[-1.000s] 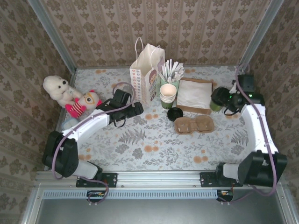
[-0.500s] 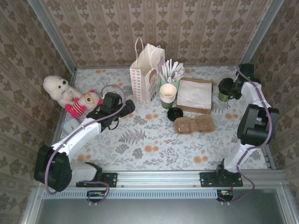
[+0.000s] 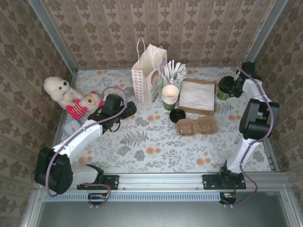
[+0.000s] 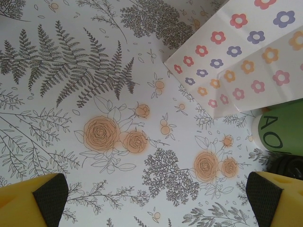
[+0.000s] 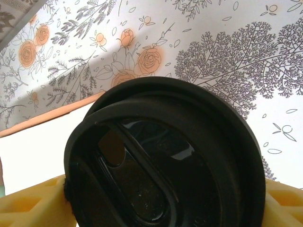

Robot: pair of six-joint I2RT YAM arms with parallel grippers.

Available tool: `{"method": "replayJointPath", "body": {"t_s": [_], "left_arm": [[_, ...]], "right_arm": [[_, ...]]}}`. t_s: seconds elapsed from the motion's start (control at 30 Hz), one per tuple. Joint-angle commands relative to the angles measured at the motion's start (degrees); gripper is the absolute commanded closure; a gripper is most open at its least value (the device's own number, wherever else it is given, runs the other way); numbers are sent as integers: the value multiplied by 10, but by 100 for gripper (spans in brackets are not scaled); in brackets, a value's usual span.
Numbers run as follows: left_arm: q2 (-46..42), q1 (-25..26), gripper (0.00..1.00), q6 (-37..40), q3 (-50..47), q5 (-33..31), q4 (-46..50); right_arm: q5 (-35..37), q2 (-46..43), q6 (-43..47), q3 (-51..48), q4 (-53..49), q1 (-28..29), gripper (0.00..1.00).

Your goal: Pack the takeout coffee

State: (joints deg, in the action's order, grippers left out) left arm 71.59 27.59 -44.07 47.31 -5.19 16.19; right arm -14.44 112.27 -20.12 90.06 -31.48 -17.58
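One takeout coffee (image 3: 225, 88) in right pincer (image 5: 156, 203) | napkins (image 3: 198, 96) near (bag (image 3: 149, 75) beyond)

Left arm (image 3: 80, 135): folded, elbow back by its base, left gripper (image 4: 156, 196) with jaws wide apart. Right arm (image 3: 255, 118): stretched far forward, right gripper (image 5: 165, 198) clasping the takeout coffee (image 5: 161, 156).

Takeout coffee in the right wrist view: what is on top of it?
A black round lid sits on the takeout coffee, covering its mouth. The contents are hidden under it.
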Motion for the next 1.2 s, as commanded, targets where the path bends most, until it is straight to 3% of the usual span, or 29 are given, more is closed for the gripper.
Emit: {"method": "replayJointPath", "body": {"t_s": [0.0,0.6,0.77,1.17], "left_arm": [[-16,-6,0,-9,-9,1,-4],[-13,-10,0,-7,-6,10,-2],[-7,-11,0,-5,3,16,0],[-17,-11,0,-29,11,54,-22]], "right_arm": [[-15,15,-7,13,-16,4,21],[10,15,-3,52,-50,4,0],[20,-1,-5,47,-51,4,0],[100,-157,-43,-66,-5,14,0]]}}
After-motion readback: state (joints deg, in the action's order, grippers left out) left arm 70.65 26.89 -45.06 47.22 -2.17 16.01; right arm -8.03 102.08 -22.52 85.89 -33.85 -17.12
